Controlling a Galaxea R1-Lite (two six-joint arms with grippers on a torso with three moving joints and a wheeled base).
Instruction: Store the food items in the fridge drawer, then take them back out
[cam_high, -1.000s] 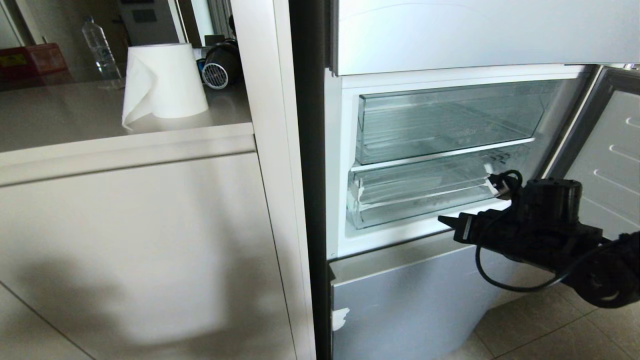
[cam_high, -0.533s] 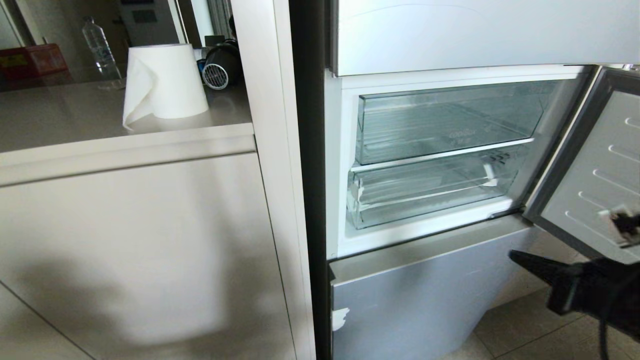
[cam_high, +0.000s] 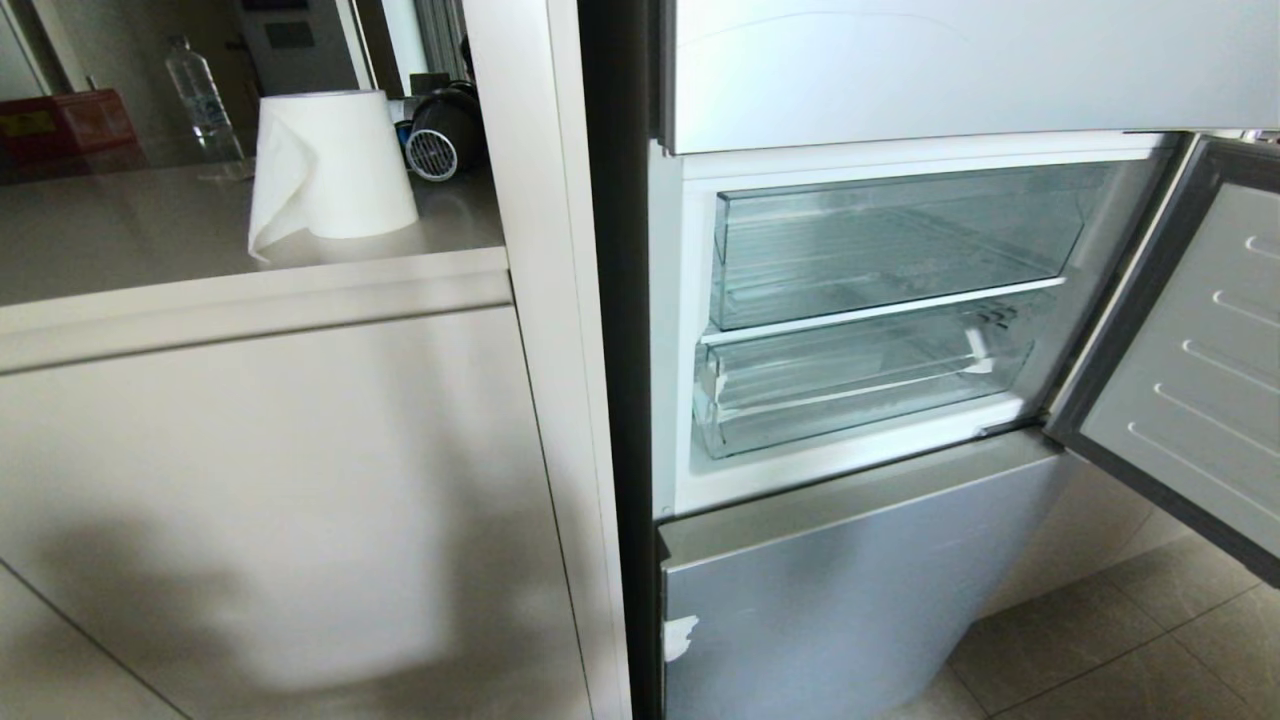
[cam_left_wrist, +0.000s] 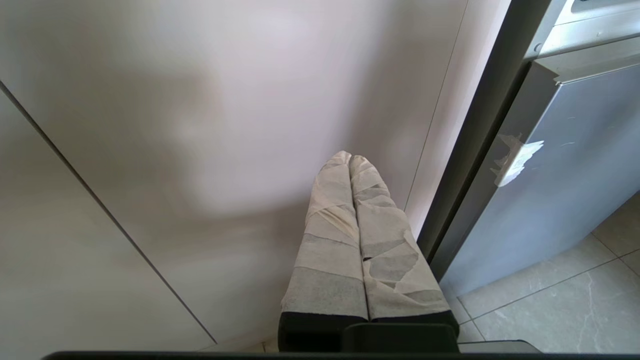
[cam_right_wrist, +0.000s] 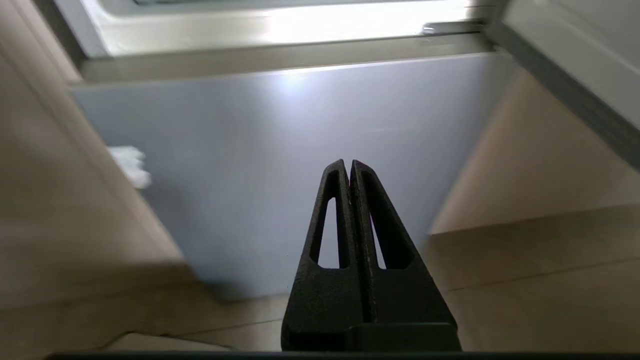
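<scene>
While the fridge drawer (cam_high: 860, 385) sits pushed in and looks empty, no food items show anywhere — both the left gripper (cam_left_wrist: 350, 159) and right gripper (cam_right_wrist: 349, 165) hang pressed together, holding nothing, low by the fridge's lower door (cam_high: 850, 590); closing the open door (cam_high: 1190, 360) seems next.

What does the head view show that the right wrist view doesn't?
Only the head view shows the two clear plastic fridge drawers, the lower one taped, plus the white paper towel roll on the beige counter. Only the right wrist view shows the black right claw, shut and empty. Both show the grey lower fridge door and the open middle door. No red food items appear in either.
</scene>
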